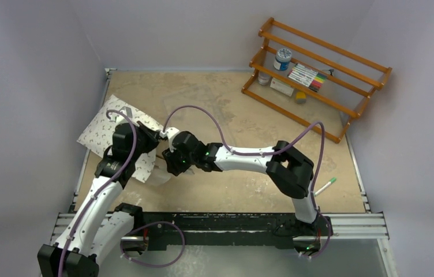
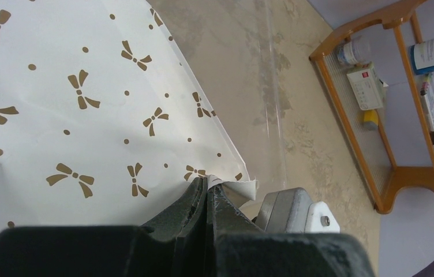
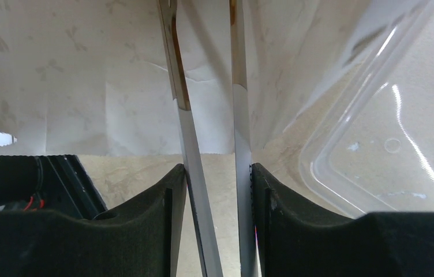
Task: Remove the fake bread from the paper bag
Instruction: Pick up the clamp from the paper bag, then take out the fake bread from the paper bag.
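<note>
The paper bag (image 1: 100, 131) lies at the table's left, white with small brown bow marks. My left gripper (image 2: 217, 187) is shut on a crumpled corner of the paper bag (image 2: 59, 92) at its open end. My right gripper (image 3: 217, 168) is shut on a pair of metal tongs (image 3: 190, 138), one blade against each finger. The blades stand apart and reach up into the mouth of the paper bag (image 3: 88, 75). In the top view the right gripper (image 1: 171, 164) sits at the bag's near end, beside the left gripper (image 1: 154, 137). The fake bread is hidden.
A clear plastic tray (image 3: 370, 156) lies just right of the tongs, under the bag's edge. A wooden rack (image 1: 318, 69) holding jars, a box and markers stands at the back right. A green-tipped pen (image 1: 325, 186) lies near the right arm's base.
</note>
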`<state>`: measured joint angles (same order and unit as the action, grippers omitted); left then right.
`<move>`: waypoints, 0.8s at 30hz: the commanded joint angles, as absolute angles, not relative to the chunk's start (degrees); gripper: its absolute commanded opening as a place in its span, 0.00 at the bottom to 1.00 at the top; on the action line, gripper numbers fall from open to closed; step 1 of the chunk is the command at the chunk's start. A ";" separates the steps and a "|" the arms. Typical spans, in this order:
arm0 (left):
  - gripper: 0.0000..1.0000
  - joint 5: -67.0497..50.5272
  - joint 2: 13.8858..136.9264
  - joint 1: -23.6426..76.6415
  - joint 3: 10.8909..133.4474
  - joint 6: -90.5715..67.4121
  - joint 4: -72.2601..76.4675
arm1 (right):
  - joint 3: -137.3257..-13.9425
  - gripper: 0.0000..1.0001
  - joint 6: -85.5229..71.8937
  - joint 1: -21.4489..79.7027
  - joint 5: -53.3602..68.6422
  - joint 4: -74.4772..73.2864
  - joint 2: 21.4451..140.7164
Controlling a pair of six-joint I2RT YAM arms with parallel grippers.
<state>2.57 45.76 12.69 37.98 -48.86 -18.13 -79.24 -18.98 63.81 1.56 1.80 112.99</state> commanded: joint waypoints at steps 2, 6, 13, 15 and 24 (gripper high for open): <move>0.00 0.88 44.40 12.71 36.97 -50.18 -15.01 | -83.34 0.46 -22.39 62.97 1.84 2.89 114.50; 0.00 1.03 44.23 12.69 37.01 -49.85 -15.72 | -82.09 0.46 -24.78 62.38 2.71 3.22 114.31; 0.00 0.65 44.12 12.74 35.54 -50.09 -15.73 | -82.89 0.47 -28.08 60.79 3.59 4.73 115.48; 0.00 0.17 44.08 12.74 34.74 -50.55 -14.89 | -84.92 0.47 -28.36 60.69 3.67 4.46 116.73; 0.00 -1.71 44.70 12.83 33.67 -51.37 -12.98 | -92.44 0.42 -29.79 60.71 5.89 5.52 122.37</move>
